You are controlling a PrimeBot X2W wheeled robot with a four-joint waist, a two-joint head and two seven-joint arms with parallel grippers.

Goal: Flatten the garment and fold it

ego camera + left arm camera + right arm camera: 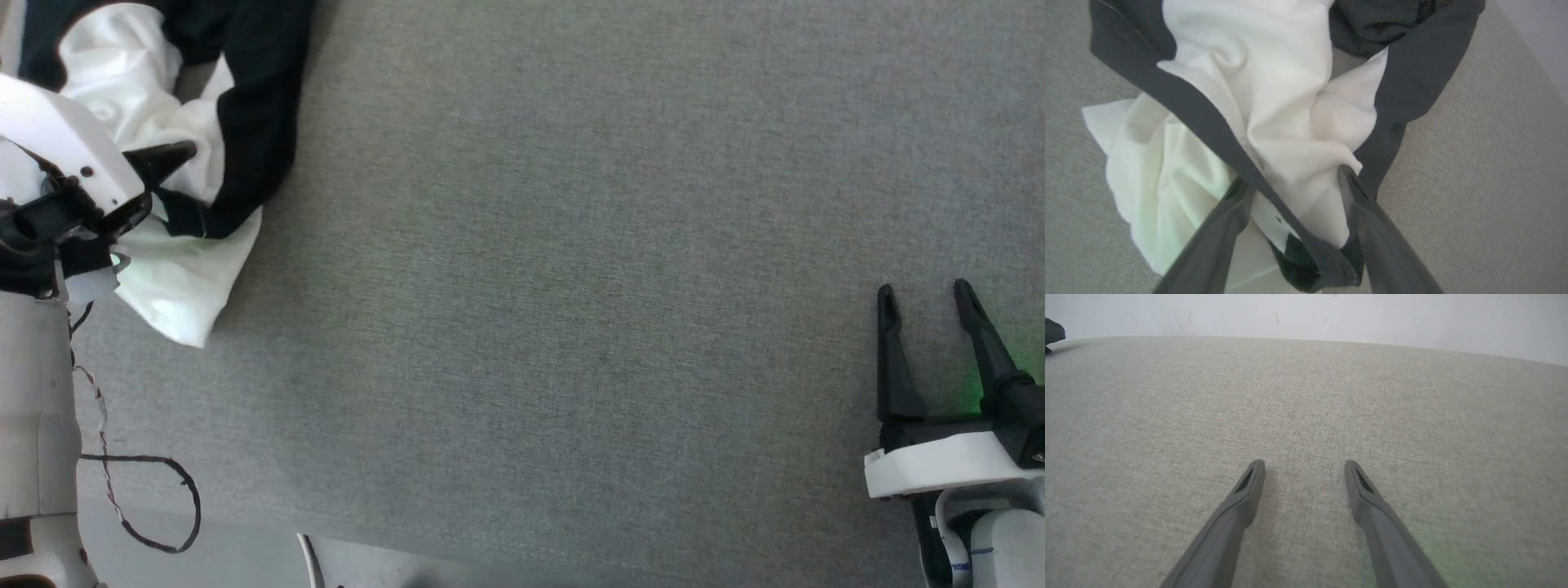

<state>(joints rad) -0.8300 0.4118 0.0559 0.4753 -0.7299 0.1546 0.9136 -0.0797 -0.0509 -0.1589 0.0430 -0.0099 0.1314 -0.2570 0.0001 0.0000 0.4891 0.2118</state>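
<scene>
The garment (192, 269) lies crumpled at the far left of the grey table, white cloth crossed by black sleeves. My left gripper (167, 184) reaches over it from the left edge. In the left wrist view the garment (1274, 94) bunches up in front of the left gripper (1292, 175), whose fingers stand open, straddling a white fold and a black band. My right gripper (924, 287) rests open over bare table at the lower right, far from the garment. The right gripper (1303, 463) has nothing between its fingers.
Grey woven cloth covers the table (571, 286). Its front edge runs along the bottom of the head view. A thin black cable loop (163, 498) hangs beside my left forearm. A pale wall (1306, 314) rises behind the table's far edge.
</scene>
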